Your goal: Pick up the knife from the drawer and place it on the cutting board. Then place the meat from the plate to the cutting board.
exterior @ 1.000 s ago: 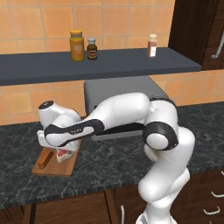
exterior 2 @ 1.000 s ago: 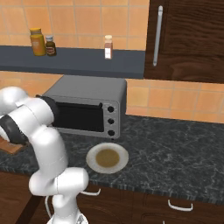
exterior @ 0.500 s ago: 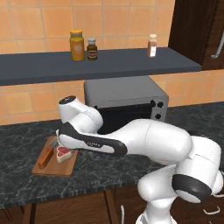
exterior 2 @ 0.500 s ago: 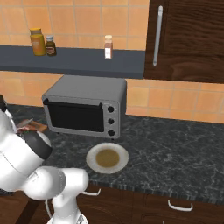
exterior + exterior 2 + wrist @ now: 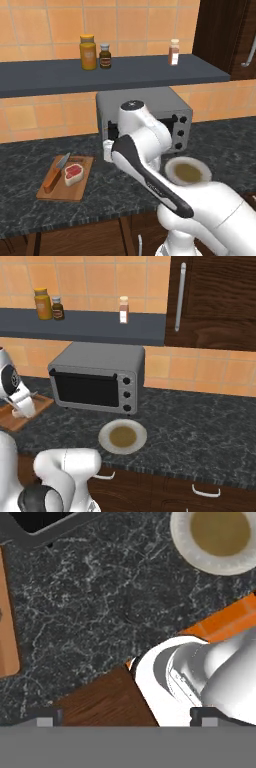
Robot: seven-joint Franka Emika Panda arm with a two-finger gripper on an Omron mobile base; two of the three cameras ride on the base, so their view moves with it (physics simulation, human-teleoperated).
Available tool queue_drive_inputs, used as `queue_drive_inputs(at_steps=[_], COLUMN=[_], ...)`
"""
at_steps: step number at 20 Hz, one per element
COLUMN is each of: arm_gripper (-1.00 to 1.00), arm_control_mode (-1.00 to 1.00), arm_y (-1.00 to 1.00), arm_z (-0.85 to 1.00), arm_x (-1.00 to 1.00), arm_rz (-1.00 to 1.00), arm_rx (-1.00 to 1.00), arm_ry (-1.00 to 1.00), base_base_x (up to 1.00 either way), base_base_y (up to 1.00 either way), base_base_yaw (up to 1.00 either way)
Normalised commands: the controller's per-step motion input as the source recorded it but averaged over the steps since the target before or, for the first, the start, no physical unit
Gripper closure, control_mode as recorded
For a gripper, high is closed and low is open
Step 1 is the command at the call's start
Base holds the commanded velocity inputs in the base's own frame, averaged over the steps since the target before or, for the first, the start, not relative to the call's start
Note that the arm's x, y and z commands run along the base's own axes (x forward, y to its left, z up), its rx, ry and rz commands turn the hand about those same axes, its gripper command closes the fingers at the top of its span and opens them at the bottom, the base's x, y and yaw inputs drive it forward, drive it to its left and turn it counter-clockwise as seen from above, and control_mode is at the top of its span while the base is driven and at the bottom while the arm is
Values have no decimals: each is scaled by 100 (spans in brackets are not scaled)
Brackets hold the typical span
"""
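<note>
The cutting board point(image 5: 64, 185) lies on the dark counter at the left, and its edge also shows in the hand view point(image 5: 7, 622). On it rest the knife point(image 5: 55, 172) with its orange-brown handle and, beside it, the red meat point(image 5: 74, 173). The cream plate point(image 5: 187, 171) sits right of the arm with nothing on its tan centre point(image 5: 220, 534). My gripper point(image 5: 125, 717) is open, with nothing between its wide-apart fingertips point(image 5: 45, 716). It hangs over the counter between board and plate, clear of both point(image 5: 107, 150).
A grey toaster oven point(image 5: 142, 117) stands behind the arm against the tiled wall. A shelf point(image 5: 110, 72) above carries a few jars and bottles. Drawer fronts with curved silver handles point(image 5: 205, 490) run below the counter. A tall dark cabinet point(image 5: 215, 301) is at the right.
The gripper has left the board and swung up and to the right, towards the counter's middle. The meat stays on the board beside the knife.
</note>
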Motion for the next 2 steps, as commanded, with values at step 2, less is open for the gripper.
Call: queue_drive_inputs(at_steps=[2], arm_gripper=[-100], arm_control_mode=[-100], arm_y=[-100], arm_z=[77], arm_x=[-39], arm_rz=[0], arm_rx=[4], arm_ry=[-12], base_base_x=[0], base_base_y=[0], base_base_yaw=[0])
